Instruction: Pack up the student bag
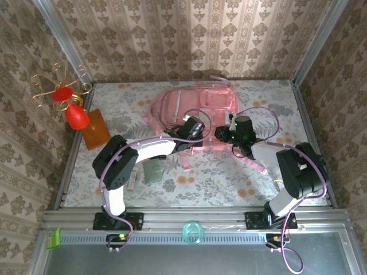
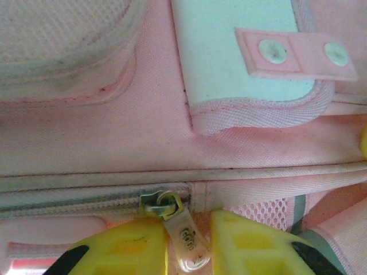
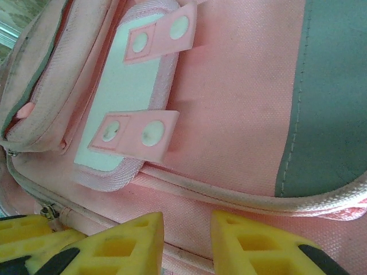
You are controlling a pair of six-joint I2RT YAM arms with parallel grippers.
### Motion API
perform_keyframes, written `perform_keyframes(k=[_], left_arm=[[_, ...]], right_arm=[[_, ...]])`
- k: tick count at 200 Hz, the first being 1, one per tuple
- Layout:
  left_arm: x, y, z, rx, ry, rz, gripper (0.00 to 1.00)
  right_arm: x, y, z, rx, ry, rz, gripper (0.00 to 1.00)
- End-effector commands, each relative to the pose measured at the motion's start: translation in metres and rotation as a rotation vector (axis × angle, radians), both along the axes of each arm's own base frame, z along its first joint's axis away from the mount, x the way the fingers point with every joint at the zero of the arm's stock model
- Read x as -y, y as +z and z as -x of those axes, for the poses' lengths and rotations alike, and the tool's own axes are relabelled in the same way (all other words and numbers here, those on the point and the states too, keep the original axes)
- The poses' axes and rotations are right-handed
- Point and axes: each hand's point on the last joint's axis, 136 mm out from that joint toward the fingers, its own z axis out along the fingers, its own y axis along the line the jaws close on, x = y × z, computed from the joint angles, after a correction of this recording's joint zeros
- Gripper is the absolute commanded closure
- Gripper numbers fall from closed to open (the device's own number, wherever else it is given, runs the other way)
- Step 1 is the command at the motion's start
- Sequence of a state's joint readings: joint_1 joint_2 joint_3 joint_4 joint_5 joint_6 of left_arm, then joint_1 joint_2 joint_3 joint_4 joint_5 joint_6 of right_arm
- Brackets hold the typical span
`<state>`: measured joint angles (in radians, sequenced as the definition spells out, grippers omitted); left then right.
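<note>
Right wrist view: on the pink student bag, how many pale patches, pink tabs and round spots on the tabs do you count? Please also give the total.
On the student bag:
Pale patch: 1
Pink tabs across the patch: 2
Round pale spots on the tabs: 4, two on each tab
Total: 7

Both arms extended forward, converging; left pincer (image 2: pixel 188 232) narrow gap, right pincer (image 3: pixel 186 232) partly open.
</note>
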<state>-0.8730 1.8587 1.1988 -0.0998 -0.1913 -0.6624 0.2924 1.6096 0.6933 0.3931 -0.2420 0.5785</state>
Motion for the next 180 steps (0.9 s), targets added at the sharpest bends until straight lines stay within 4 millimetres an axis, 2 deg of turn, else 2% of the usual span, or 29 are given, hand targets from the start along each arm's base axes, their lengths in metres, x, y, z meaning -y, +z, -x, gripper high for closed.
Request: perform_keyframes(k=[1,24,64,84,107,180], left_arm=[[-0.006,0.037,-0.02,0.111,0.04,0.06,0.76],[-0.008,0.039,-0.02,0.116,0.041,0.063,0.78],[-0.01,0.025,-0.021,0.08,0.036,0.063,0.85],[-0.007,0.017,-0.018,0.046,0.027,0.071,0.75],[-0.007,0.01,-0.011,0.032,0.028,0.054,0.68],[-0.016,-0.019,0.001,-0.027,0.034,0.001,0.69]], right_arm=[[0.006,-0.035,0.025,-0.138,0.016,0.04,0.71],[0.006,-0.037,0.026,-0.141,0.017,0.042,0.71],[0.006,-0.037,0.025,-0.14,0.017,0.038,0.71],[0.006,-0.036,0.025,-0.138,0.015,0.039,0.71],[0.006,-0.036,0.025,-0.138,0.015,0.039,0.71],[0.005,-0.036,0.025,-0.137,0.016,0.03,0.7]])
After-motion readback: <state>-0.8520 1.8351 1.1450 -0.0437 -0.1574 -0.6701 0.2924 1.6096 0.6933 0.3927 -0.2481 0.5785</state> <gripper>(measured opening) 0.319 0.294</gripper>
